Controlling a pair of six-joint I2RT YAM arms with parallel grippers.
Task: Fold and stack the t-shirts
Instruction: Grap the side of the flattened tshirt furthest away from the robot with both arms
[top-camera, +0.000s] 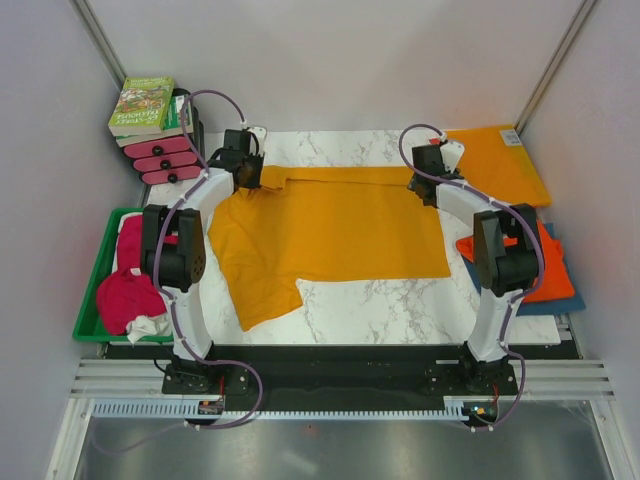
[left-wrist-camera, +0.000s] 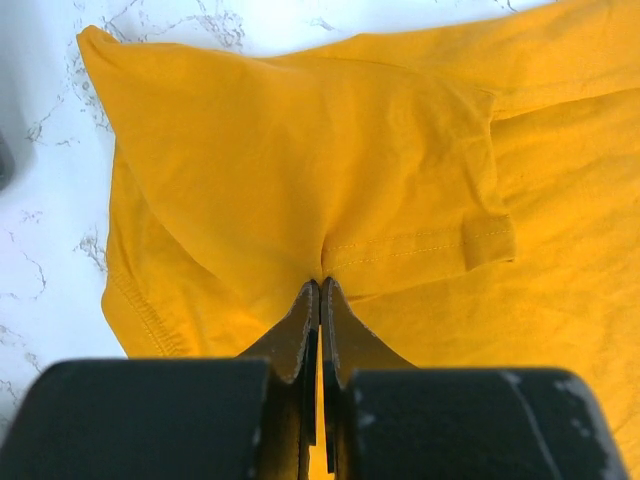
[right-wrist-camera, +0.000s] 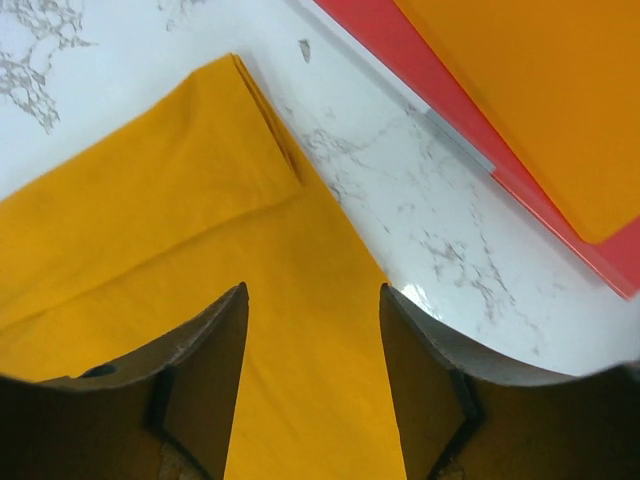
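A golden-orange t-shirt (top-camera: 340, 225) lies spread on the marble table, its far edge folded over. My left gripper (top-camera: 240, 172) is at the shirt's far left corner. In the left wrist view its jaws (left-wrist-camera: 321, 285) are shut on a pinch of the cloth (left-wrist-camera: 300, 150) beside the sleeve hem. My right gripper (top-camera: 425, 185) hovers at the far right corner. Its jaws (right-wrist-camera: 312, 290) stand open over the shirt's edge (right-wrist-camera: 150, 230), with cloth below the gap and nothing gripped. Magenta-pink t-shirts (top-camera: 125, 290) fill a tray at the left. A red-orange t-shirt (top-camera: 545, 270) lies on a blue one (top-camera: 560, 300) at the right.
The green tray (top-camera: 90, 300) stands at the left edge. Books (top-camera: 145, 105) and pink items (top-camera: 160, 160) are stacked at the back left. A stiff orange sheet (top-camera: 495, 160) lies at the back right, on a red sheet (right-wrist-camera: 420, 80), close to the right gripper.
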